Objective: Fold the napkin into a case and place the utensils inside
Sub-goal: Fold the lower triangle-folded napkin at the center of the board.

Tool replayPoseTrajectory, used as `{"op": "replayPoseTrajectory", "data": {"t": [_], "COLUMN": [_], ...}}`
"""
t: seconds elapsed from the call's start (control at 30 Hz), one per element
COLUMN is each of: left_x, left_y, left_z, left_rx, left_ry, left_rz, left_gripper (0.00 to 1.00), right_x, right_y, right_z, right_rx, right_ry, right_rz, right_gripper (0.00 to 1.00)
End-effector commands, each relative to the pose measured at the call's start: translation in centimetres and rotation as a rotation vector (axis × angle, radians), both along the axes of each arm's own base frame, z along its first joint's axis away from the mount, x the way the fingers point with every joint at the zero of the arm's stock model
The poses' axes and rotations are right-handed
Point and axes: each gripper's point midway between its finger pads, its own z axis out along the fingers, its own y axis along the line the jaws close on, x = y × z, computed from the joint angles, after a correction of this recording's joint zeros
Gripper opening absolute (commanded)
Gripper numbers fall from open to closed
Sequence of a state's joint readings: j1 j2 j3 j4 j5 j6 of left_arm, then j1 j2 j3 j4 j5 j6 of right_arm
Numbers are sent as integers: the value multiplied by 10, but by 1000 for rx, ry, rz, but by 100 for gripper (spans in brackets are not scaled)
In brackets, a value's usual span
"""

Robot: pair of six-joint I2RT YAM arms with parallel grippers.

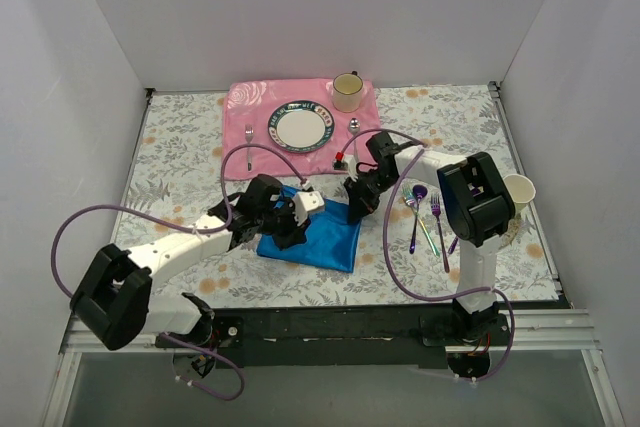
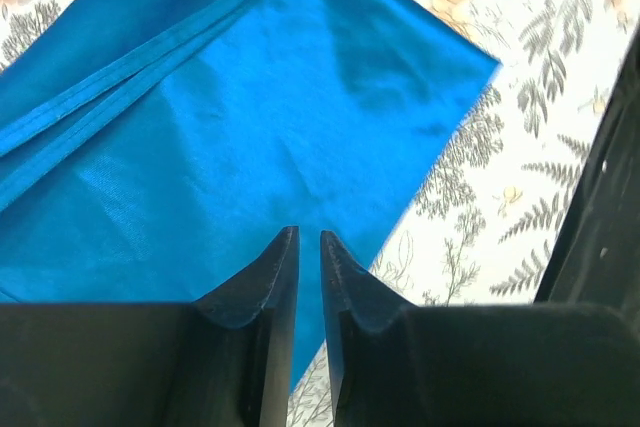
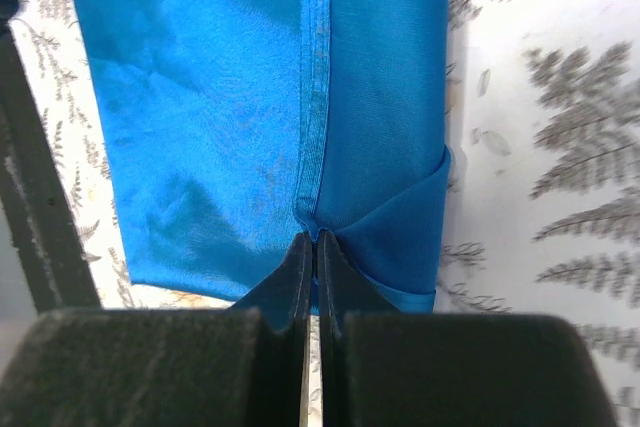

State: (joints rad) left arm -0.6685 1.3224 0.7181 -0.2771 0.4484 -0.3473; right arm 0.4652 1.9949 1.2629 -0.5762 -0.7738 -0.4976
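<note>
Napkin [image 1: 322,237] lies centre-near, partly folded, no case yet. Right gripper [image 3: 311,239] is pressed together, pinching the napkin's hem. Left gripper [image 2: 308,237] is barely parted above it, holding nothing. Utensils [image 1: 440,232] wait to the right, not yet tucked in.

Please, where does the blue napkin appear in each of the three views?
Top external: the blue napkin lies just below centre.
Left wrist: the blue napkin fills the upper left.
Right wrist: the blue napkin fills the upper middle.
Shared landmark: the floral table cover beside it.
</note>
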Motion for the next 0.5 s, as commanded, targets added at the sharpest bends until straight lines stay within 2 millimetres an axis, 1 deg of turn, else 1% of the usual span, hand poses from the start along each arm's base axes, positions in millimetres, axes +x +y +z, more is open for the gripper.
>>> {"op": "replayPoseTrajectory", "data": {"t": [0.0, 0.07, 0.1, 0.13, 0.17, 0.2, 0.27, 0.4, 0.47], "left_x": [-8, -1, 0, 3, 8, 9, 14, 13, 12], "left_y": [11, 10, 10, 10, 7, 7, 8, 16, 19], "left_z": [-6, -11, -21, -27, -27, -36, -42, -61, -65], "left_rx": [32, 61, 85, 103, 97, 114, 128, 182, 199], "left_ry": [-108, -101, -74, -68, -80, -63, -70, -30, -18], "left_rz": [-135, -136, -136, -131, -128, -128, -117, -89, -75], "left_gripper": [16, 15, 14, 14, 13, 12, 8, 4, 2], "right_x": [25, 29, 27, 27, 26, 25, 22, 14, 7], "right_y": [-5, -2, -1, 1, 1, 3, 4, 7, 8], "right_z": [-14, -9, -5, -1, 2, 7, 13, 29, 37], "right_rx": [-72, -60, -49, -41, -37, -24, -14, 15, 30], "right_ry": [-96, -102, -97, -101, -105, -112, -112, -111, -110], "right_rz": [21, 22, 24, 30, 35, 42, 55, 85, 108], "right_gripper": [1, 1, 1, 1, 1, 1, 1, 1, 1]}}
